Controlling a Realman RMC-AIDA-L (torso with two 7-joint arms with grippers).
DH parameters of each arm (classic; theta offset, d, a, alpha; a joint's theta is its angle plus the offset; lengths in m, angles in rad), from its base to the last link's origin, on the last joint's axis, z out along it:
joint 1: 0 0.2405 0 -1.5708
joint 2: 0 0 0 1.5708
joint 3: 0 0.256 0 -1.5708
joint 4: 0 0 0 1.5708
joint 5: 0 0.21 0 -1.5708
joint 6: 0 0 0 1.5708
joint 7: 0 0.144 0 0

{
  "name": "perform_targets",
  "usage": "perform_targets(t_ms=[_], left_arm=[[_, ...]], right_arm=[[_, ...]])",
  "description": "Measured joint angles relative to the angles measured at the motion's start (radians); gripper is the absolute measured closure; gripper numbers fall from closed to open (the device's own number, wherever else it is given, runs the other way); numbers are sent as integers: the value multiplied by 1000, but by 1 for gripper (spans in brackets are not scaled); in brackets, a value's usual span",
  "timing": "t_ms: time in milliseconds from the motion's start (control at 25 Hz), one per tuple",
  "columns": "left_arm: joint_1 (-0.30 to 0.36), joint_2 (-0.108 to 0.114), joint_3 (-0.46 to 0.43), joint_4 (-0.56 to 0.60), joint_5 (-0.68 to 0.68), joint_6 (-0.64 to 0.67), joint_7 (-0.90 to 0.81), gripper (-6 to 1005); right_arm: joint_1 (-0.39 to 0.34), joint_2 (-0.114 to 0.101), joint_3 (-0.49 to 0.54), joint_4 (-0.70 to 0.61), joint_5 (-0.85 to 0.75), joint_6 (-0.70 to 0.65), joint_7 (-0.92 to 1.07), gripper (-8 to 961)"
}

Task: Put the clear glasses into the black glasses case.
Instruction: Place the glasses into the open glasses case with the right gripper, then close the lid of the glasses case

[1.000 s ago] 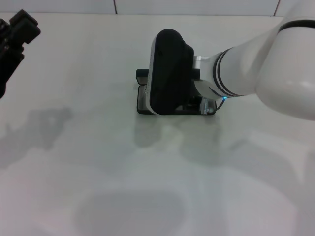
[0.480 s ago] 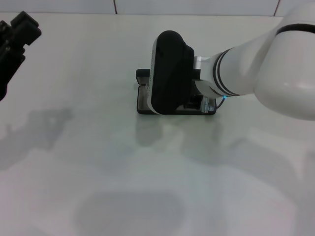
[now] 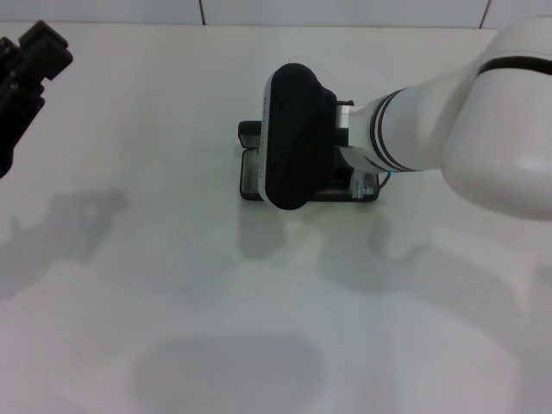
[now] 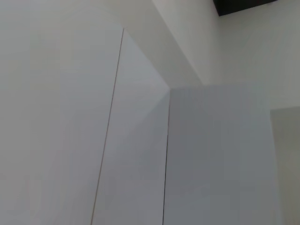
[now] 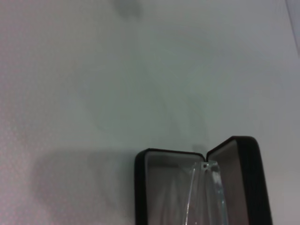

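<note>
- The case (image 5: 154, 187) is one matte black hinged box with rounded corners, lying open on the white table (image 3: 172, 302); its inside is lined in grey.
- In the right wrist view the tray and the raised lid meet at an angle, the lid standing up beside the tray.
- In the head view only the case's left end and a strip of its near edge (image 3: 250, 177) show; the right arm covers the rest.
- The glasses (image 5: 206, 192) are one pair, colourless and see-through, showing mainly as a pale glinting edge. They sit over the open tray, reaching down into it; whether they touch the lining cannot be told.
- The right gripper is over the case, hidden under its own wrist in the head view and out of its wrist picture, so its grip on anything cannot be told.
- The left gripper (image 3: 21, 73) is at the table's far left corner, well apart from the case; its fingers' state cannot be told either.
</note>
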Motion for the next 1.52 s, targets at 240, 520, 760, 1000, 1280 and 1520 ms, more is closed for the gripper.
perform_targets(t_ms=[240, 520, 760, 1000, 1280, 1520], left_arm=[[0, -1, 0, 0, 0, 0, 1, 888], [0, -1, 0, 0, 0, 0, 3, 888], [4, -1, 0, 0, 0, 0, 3, 888], [-34, 4, 2, 6, 0, 0, -11, 889], [-27, 14, 0, 7, 0, -17, -47, 891], [-113, 25, 2, 11, 24, -72, -128, 889]], right_arm=[[0, 0, -3, 0, -8, 13, 2, 865], [-8, 0, -13, -18, -8, 14, 0, 826], [-115, 0, 12, -160, 2, 1, -4, 817], [-396, -5, 88, -497, 56, -72, -88, 811], [-688, -17, 368, -751, 558, -206, -415, 803], [-795, -22, 776, -674, 1044, -505, -676, 797]])
